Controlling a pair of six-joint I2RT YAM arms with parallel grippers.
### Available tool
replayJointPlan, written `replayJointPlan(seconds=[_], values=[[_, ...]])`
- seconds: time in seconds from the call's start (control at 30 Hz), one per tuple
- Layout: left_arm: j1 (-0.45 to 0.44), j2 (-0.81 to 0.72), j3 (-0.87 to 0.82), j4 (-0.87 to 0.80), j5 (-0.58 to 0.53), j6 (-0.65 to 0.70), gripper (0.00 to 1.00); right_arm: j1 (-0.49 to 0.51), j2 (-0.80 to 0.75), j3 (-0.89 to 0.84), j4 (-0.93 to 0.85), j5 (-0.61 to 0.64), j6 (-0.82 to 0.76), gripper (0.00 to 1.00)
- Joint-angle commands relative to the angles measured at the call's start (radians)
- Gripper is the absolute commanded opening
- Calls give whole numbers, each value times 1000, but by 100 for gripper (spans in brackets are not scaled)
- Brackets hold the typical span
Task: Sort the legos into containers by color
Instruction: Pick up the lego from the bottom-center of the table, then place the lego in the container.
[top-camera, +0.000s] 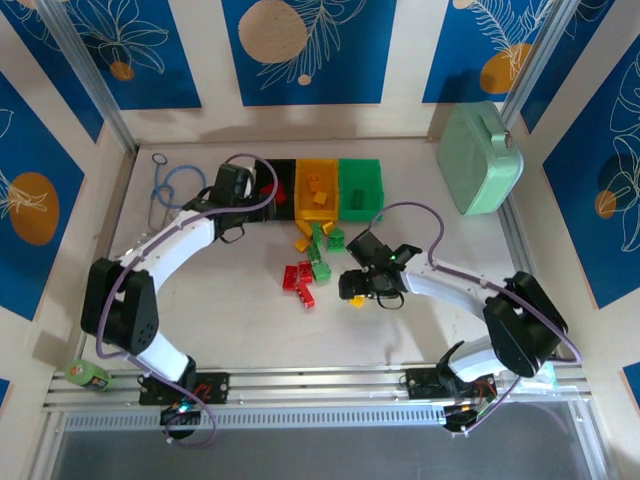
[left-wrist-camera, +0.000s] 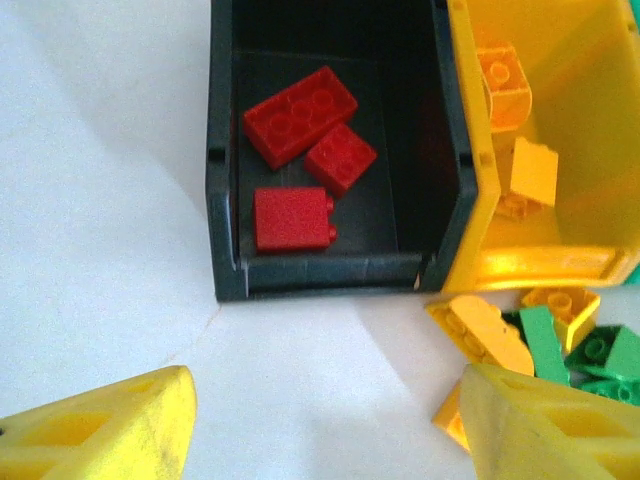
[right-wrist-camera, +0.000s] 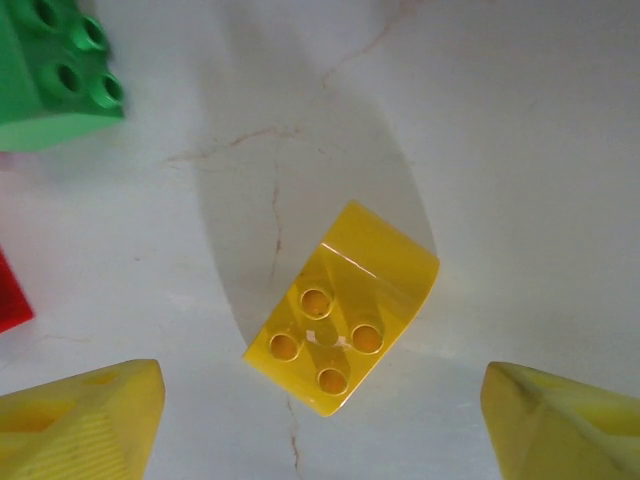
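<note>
The job right now looks to be the right gripper (right-wrist-camera: 320, 385) picking up a lone yellow brick (right-wrist-camera: 342, 320), which lies on the table (top-camera: 250, 330) near the middle, well apart from the three bins at the far side. The brick has a rounded back and sits skewed to the fingers, studs facing up. To do this well, I'd say the wrist wants a small turn first so the pads meet two flat sides, not a corner or the curved face, which could slip. Then come straight down with the brick centred, close gently, lift clear, and carry it far and left to the yellow bin (top-camera: 318, 190). It sits between the black bin (top-camera: 283, 185) and the green bin (top-camera: 360, 188).

The right fingers (right-wrist-camera: 90, 420) stand wide apart, one on each side of the brick. They touch nothing and hold nothing. A green brick (right-wrist-camera: 55, 70) lies off to one side, clear of them.

The left gripper (left-wrist-camera: 328, 400) hangs by the near wall of the black bin, its fingers also well open and empty. Three red bricks (left-wrist-camera: 300, 115) lie inside that bin. A heap of loose bricks (top-camera: 315, 255), yellow, green and red, waits on the table just near the bins.
</note>
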Motion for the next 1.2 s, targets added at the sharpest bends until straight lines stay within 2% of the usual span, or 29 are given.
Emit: replayJointPlan(seconds=[0.0,0.23,0.4,0.53,0.77,0.87,1.17], values=[[-12,-55,-64,31,-8,-30,69,14,66,39,-19,-16,55,79],[-15,-114,-171,32,-26,-25,69,66,223,149,-116,63,144,65],[-16,-148,-223,40,-32,-16,68,96,280,210,-173,102,165,46],[-15,-163,-257,41,-11,-21,68,118,285,259,-196,131,155,36],[-19,-230,-416,128,103,-71,67,71,289,446,-248,155,22,32],[-43,-278,-481,122,101,-88,67,30,320,562,-266,148,-51,32],[-119,-437,-656,122,93,-170,67,-100,561,983,-340,82,-213,33]])
